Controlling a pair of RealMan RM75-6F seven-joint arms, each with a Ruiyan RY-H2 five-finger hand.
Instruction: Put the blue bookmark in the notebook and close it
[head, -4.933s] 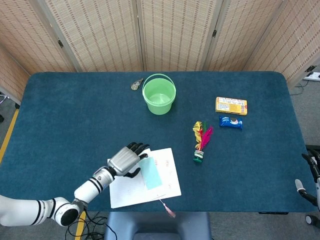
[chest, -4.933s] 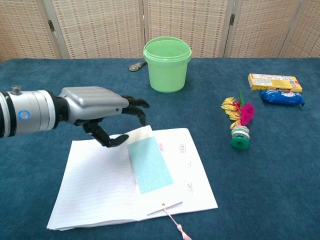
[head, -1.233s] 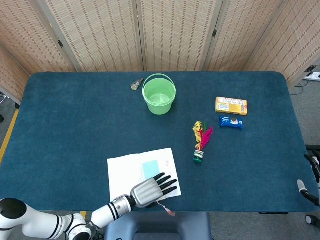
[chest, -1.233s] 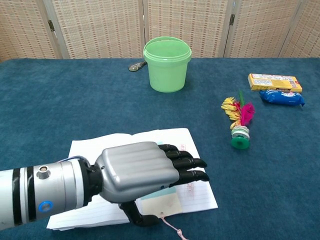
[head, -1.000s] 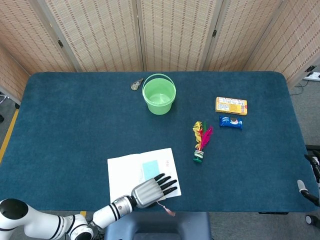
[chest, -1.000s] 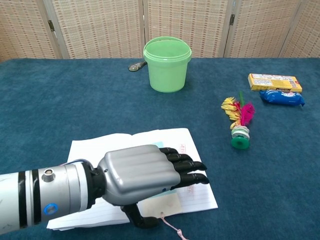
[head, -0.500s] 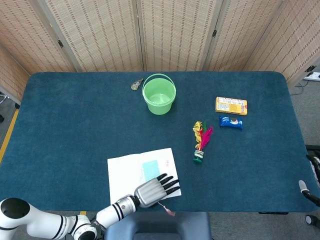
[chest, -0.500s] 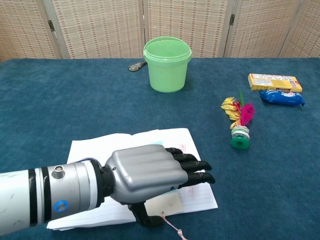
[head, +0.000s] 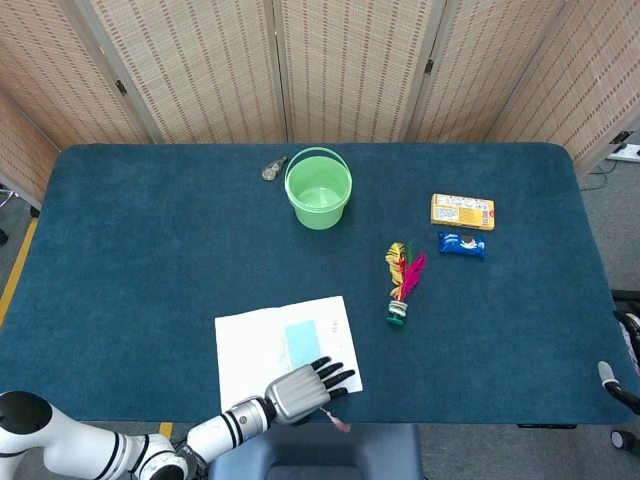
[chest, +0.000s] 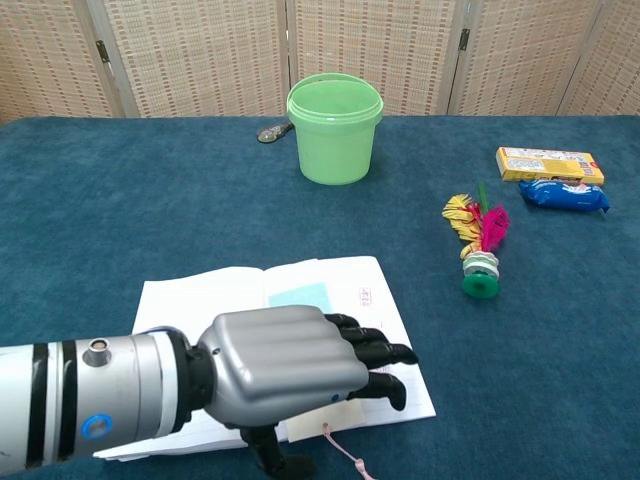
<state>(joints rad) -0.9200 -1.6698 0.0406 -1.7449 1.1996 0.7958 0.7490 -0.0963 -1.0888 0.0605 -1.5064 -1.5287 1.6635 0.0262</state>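
Chest view showed the left hand hovering palm-down over the near right part of the open notebook, its dark fingers stretched forward and slightly apart, the thumb hanging below near the page's front edge; whether it touched the paper could not be told, and nothing was seen in its grasp. The blue bookmark lay flat on the notebook's right page near the centre fold, its far end showing beyond the hand and its middle hidden by it. A pink tassel cord trailed off the notebook's front edge onto the blue table. In the head view the same hand sat at the notebook's near right corner, with the bookmark just beyond it. Farther back stood a green bucket, with a small metal object just beside it. To the right lay a feathered shuttlecock, a yellow box and a blue snack packet. The right hand showed at the right edge of the head view.
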